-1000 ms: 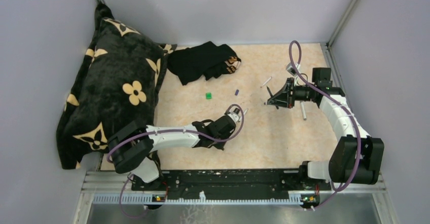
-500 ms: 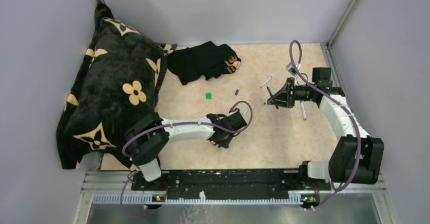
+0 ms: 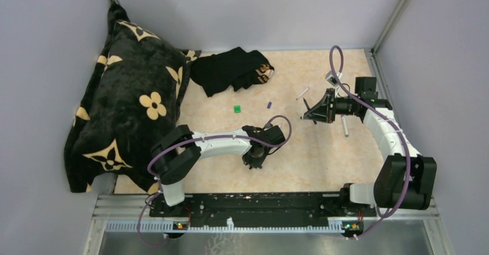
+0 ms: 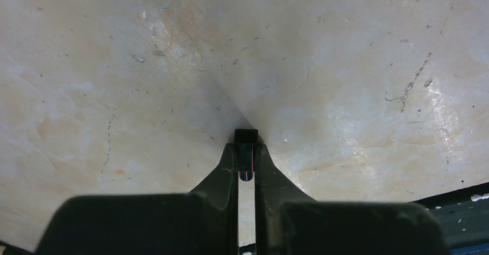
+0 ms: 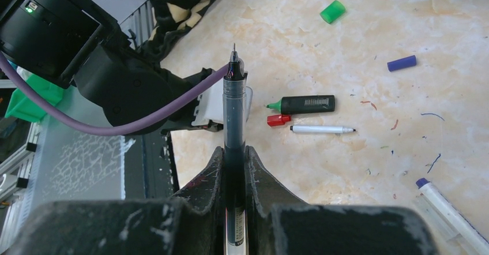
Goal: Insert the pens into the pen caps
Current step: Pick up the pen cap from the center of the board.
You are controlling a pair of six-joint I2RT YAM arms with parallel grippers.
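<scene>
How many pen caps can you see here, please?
4: green cap and purple cap lying apart on the table, red cap beside the black marker, and a dark cap pinched in the left gripper. More may be hidden.

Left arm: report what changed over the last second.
The left gripper turned in place as its arm swung right; it now points down, pinching a small dark cap. Unchanged: right gripper gripping its pen, green cap, purple cap.

We find no word or number we can read. The black-barrelled marker (image 5: 308,103) carries pale print along its barrel, too small to make out; the black pillow (image 3: 132,76) shows only tan flower motifs.
</scene>
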